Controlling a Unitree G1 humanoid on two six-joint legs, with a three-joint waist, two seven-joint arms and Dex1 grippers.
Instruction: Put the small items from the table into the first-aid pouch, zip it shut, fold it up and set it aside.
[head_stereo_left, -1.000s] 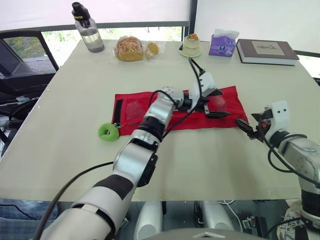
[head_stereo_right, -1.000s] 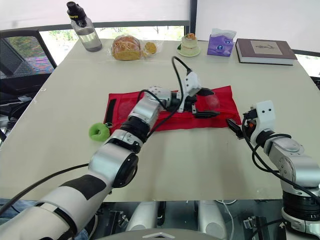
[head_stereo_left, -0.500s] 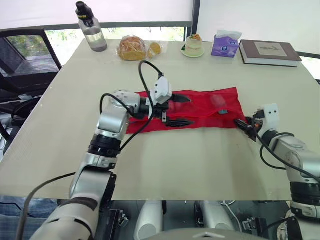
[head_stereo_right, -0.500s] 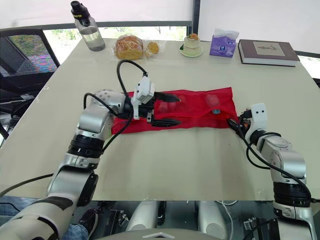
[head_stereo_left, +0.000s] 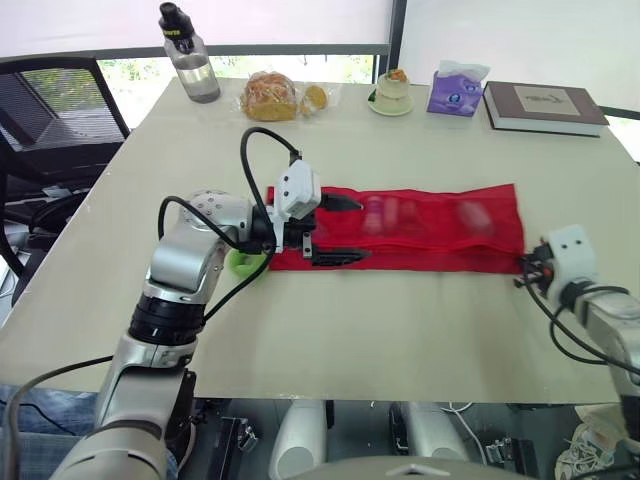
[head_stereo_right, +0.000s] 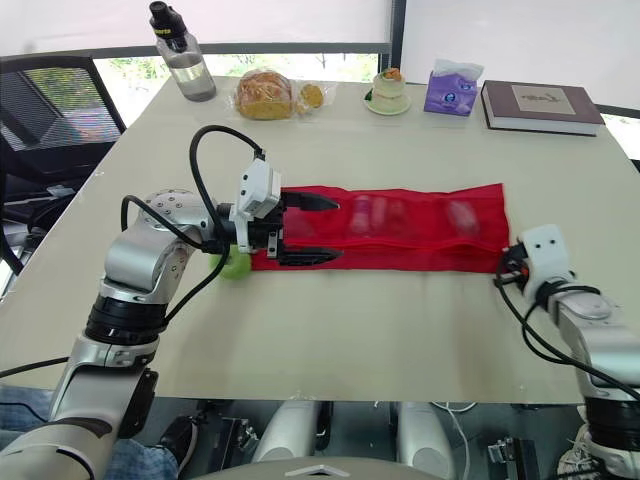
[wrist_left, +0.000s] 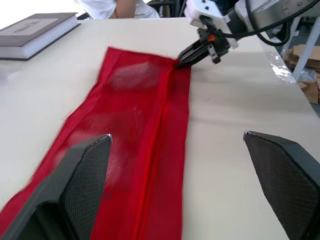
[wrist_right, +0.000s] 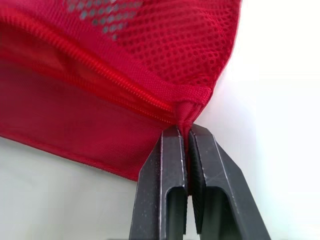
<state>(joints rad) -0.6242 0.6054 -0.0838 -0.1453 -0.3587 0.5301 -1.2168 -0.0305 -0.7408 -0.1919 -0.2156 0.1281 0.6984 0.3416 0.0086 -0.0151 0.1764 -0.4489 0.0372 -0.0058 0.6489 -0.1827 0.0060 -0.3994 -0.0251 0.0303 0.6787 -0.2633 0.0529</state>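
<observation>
Pouch (head_stereo_left: 420, 230) flat on counter (head_stereo_left: 400, 330) — soft light mesh, it'll bunch. R end effector (wrist_right: 186, 135) clenched on its corner tab, L end effector (head_stereo_left: 362, 230) released over other end. Grab seams, not mesh.

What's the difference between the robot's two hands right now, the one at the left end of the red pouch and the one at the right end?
The left gripper has its fingers spread wide and holds nothing; the right gripper has its fingers pressed together on a corner of the first-aid pouch. The left gripper is at the pouch's left end, the right gripper at its right end. Both have two black fingers and point toward the pouch.
</observation>
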